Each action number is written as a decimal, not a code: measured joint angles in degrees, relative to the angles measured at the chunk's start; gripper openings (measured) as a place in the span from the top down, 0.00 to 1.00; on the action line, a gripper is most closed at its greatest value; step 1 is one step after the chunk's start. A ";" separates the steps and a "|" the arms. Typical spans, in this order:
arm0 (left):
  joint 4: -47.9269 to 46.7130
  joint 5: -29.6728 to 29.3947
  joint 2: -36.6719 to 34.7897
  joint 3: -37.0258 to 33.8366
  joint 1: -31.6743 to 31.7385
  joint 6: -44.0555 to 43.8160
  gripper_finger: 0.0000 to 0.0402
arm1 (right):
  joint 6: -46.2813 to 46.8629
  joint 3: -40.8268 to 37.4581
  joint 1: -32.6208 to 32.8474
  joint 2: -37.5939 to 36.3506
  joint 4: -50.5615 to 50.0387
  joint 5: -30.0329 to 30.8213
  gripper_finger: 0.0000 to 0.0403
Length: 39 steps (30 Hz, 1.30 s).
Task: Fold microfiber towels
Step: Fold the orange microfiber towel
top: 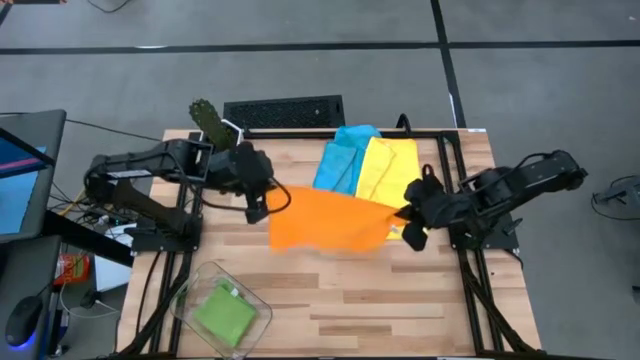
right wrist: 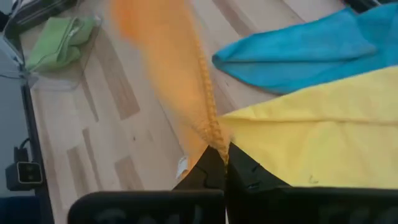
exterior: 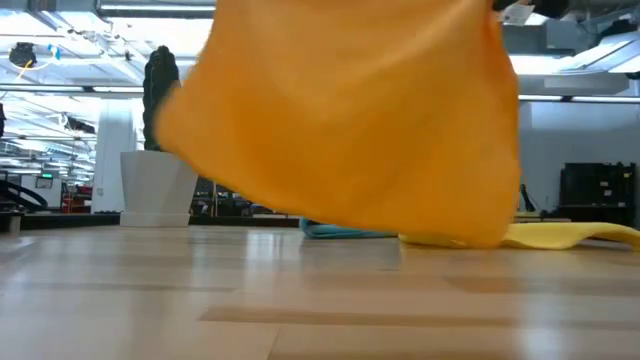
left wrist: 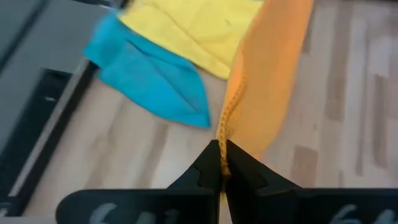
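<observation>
The orange towel (top: 325,222) hangs spread out between my two grippers above the middle of the table. My left gripper (top: 258,208) is shut on its left end and my right gripper (top: 408,222) on its right end. In the low view the orange towel (exterior: 350,110) fills the upper picture and hangs down as a sheet. A light blue towel (top: 345,155) and a yellow towel (top: 392,165) lie flat side by side at the table's far side. A green towel (top: 225,310) lies folded in a clear tray at the near left. My left gripper pinches the orange towel's stitched edge (left wrist: 222,134) between its two shut fingers, slanting down from the table's left. The cloth hangs away from the fingers, lifted off the table. My right gripper pinches the towel's stitched edge (right wrist: 211,134) between its two shut fingers, slanting down from the table's right. The cloth runs off toward the other gripper and hangs above the table.
A cactus in a white pot (top: 212,122) stands at the far left corner, and a black grille (top: 285,110) lies beyond the far edge. The clear tray (top: 255,300) holds the near left. Bare wood (top: 400,300) lies at the near right.
</observation>
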 joint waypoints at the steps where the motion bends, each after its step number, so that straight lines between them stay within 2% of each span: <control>1: -0.05 -0.96 -0.03 0.11 -0.37 -0.80 1.00 | -0.62 0.00 0.24 -0.20 -0.10 0.00 0.98; 4: -0.10 -1.42 0.00 -0.60 -3.33 -5.88 1.00 | -0.68 0.00 3.09 -0.07 -3.07 -0.02 0.98; 8: 0.54 -1.23 1.89 -4.38 -11.27 -14.51 1.00 | 2.10 0.00 10.68 1.95 -5.31 -0.02 0.98; 14: 2.33 -0.33 7.33 -7.96 -25.06 -28.79 1.00 | 9.45 0.02 23.88 8.11 -2.80 0.17 0.98; 18: 5.71 -0.02 10.05 -6.96 -29.68 -32.30 1.00 | 10.00 0.02 28.69 11.06 -0.84 -0.31 0.98; 22: 5.25 -0.66 10.27 -4.59 -27.46 -30.12 1.00 | 9.53 0.02 28.46 10.02 -5.27 -0.25 0.98; 25: 3.16 -3.94 10.10 -3.17 -23.87 -25.71 1.00 | 9.36 0.09 26.71 7.57 -12.04 0.97 0.98; 29: 0.34 -7.16 9.81 -0.75 -17.34 -17.39 1.00 | 8.94 0.11 23.08 3.82 -20.46 6.10 0.98; 32: -0.20 -8.71 9.81 0.65 -12.59 -11.78 1.00 | 6.64 0.11 19.76 1.70 -22.97 10.53 0.98; 36: -0.70 -10.02 9.81 1.62 -8.43 -8.99 1.00 | 3.82 1.71 16.17 1.19 -25.30 15.25 0.98; 39: -0.64 -9.98 9.79 2.14 -8.26 -9.17 1.00 | 3.33 4.61 15.80 2.77 -27.41 16.61 0.98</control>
